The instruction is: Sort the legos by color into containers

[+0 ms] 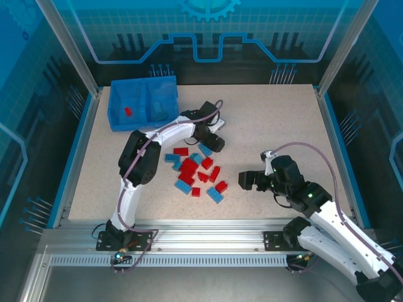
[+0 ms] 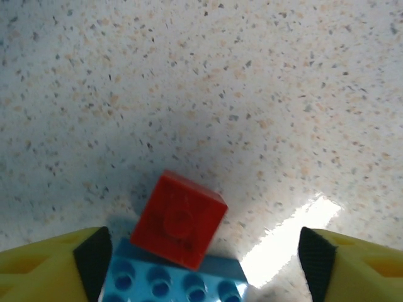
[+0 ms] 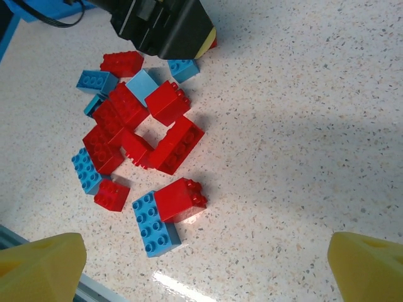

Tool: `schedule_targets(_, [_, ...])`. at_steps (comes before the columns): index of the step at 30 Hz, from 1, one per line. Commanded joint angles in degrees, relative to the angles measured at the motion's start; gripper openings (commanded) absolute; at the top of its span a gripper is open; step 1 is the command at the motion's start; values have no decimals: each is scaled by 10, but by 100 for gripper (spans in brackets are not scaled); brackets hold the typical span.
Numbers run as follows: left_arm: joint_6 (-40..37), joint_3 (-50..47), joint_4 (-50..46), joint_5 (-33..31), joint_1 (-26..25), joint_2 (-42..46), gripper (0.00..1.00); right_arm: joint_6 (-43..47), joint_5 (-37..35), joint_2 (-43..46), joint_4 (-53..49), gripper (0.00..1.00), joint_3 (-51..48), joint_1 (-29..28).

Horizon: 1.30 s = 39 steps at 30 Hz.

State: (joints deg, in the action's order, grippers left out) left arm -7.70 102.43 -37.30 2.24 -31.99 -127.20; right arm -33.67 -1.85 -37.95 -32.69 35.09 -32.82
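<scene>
Red and light blue legos lie in a loose pile (image 1: 195, 171) mid-table. The blue bin (image 1: 119, 100) stands at the back left, with one red brick (image 1: 128, 111) in its left compartment. My left gripper (image 1: 212, 141) is low over the pile's far edge. It stands open (image 2: 203, 264), with a red brick (image 2: 179, 218) leaning on a light blue brick (image 2: 176, 280) between its fingers. My right gripper (image 1: 247, 181) hovers open (image 3: 204, 270) just right of the pile, near a red brick (image 3: 179, 199) that rests against a blue brick (image 3: 154, 224).
The table (image 1: 271, 126) is speckled beige with bare surface to the right and at the back. Blue rails and glass walls border it. The left arm's black wrist (image 3: 167, 25) hangs over the pile's far end in the right wrist view.
</scene>
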Motion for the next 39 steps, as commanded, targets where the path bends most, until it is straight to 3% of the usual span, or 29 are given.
schedule_targets(1, [-49,47,-35,3,5,-36,76,-19,2,10,-14,100,0,6])
schedule_targets(9, [-56,62,-38,-5,11,-67,61,-26,31,-19,-13,100,26,7])
schedule_targets(13, [-54,53,-35,-4,16,-67,47,-28,33,-26,-13,100,32,7])
schedule_targets(19, [1,19,21,32,16,-21,32,-22,40,-55,0,100,47,7])
schedule_targets(22, [43,9,36,40,17,18,34,-17,37,-73,6,100,63,7])
schedule_targets(26, [82,-4,46,0,26,84,34,-4,48,-103,29,100,83,7])
schedule_targets(31, [139,-19,51,-69,81,166,34,18,64,-158,58,100,119,2])
schedule_targets(39, [204,-44,51,-163,247,211,34,23,69,-207,82,100,144,-6])
